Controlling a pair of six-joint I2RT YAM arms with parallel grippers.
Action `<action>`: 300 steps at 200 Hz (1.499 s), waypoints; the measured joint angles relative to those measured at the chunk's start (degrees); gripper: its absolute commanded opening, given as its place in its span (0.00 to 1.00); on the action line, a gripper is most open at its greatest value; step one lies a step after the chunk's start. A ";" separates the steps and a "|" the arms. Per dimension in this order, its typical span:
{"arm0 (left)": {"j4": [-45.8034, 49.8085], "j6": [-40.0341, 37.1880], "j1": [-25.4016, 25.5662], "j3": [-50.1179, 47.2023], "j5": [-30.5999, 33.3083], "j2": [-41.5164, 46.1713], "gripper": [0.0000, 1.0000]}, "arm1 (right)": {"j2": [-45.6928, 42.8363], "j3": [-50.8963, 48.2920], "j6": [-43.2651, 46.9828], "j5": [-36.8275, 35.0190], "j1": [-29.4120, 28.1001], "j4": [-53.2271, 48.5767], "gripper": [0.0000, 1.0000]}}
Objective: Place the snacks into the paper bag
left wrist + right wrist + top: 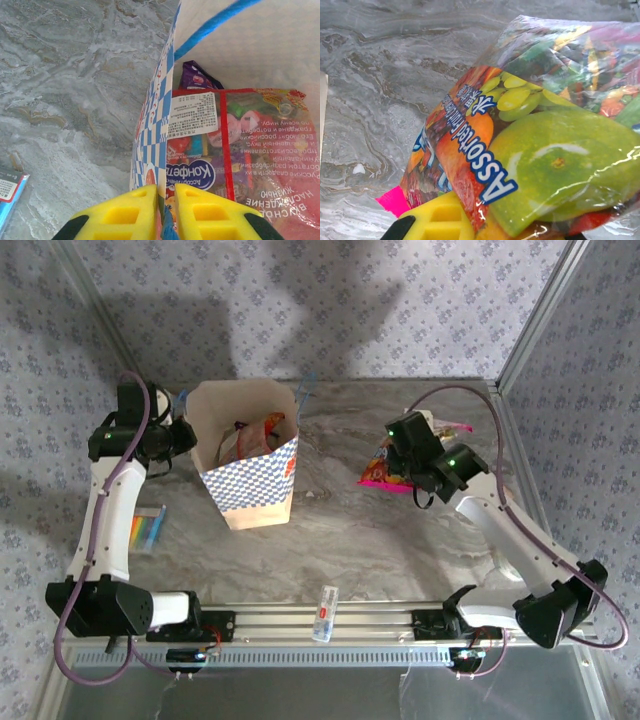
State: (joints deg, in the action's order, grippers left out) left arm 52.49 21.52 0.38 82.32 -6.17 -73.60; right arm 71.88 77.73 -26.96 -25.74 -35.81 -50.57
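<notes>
The paper bag (250, 490) stands open at the middle left of the table, tan with a blue-and-white checkered band. Snacks (262, 435) lie inside it: a red candy packet (240, 150) and, behind it, a purple one (197, 80). My left gripper (185, 435) is at the bag's left rim, its yellow fingers (165, 192) closing on the bag wall (152, 135) beside a blue cord handle. My right gripper (405, 472) is shut on a glossy fruit-print snack packet (540, 150) well above the table at the right (380, 475); the packet hides one finger.
A striped packet (148, 530) lies flat on the table left of the bag, and its corner (10, 192) shows in the left wrist view. A small clear tube (324, 612) rests at the near edge. Flower-patterned walls enclose the marble table (400, 550).
</notes>
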 measured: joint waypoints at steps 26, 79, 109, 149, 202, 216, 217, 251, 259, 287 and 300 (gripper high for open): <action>-0.83 0.20 0.00 -0.48 -1.86 0.33 0.16 | 0.00 2.60 1.25 -1.40 -1.68 -0.92 0.00; -2.19 0.57 0.00 -1.18 -4.79 1.16 0.15 | 0.70 9.22 4.74 -4.00 -5.42 -2.32 0.00; -3.26 0.61 -0.11 -2.10 -5.81 1.44 0.13 | 2.32 14.78 8.24 -6.14 -8.55 -2.73 0.00; -4.52 1.20 -0.76 -2.97 -7.61 1.95 0.12 | 5.25 22.18 13.70 -9.44 -12.70 -2.89 0.00; -5.20 2.12 -1.53 -3.45 -9.60 1.95 0.12 | 8.39 29.86 21.79 -13.86 -17.90 -2.56 0.00; -5.62 2.12 -1.62 -3.72 -9.73 2.05 0.12 | 9.05 31.69 23.85 -15.02 -19.19 -2.21 0.00; -5.68 2.12 -1.64 -3.78 -9.75 2.08 0.12 | 9.07 31.76 23.91 -15.08 -19.26 -2.19 0.00; -6.19 2.14 -2.03 -4.66 -9.97 2.89 0.12 | 9.99 34.64 28.11 -16.96 -21.81 -0.52 0.00; -6.29 2.16 -2.25 -4.79 -10.01 2.99 0.12 | 10.25 35.28 28.87 -17.14 -22.25 -0.26 0.00; -6.47 2.56 -2.27 -4.92 -10.23 3.06 0.12 | 11.98 38.27 31.78 -17.66 -23.78 0.52 0.00; -6.49 2.56 -2.27 -4.92 -10.40 3.10 0.12 | 13.31 40.11 32.87 -17.57 -24.33 0.96 0.00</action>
State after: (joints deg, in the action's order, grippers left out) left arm 46.00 24.08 -1.89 77.41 -16.58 -70.50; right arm 85.19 117.84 5.91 -43.31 -60.14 -49.60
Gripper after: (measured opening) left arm 0.119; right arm 0.094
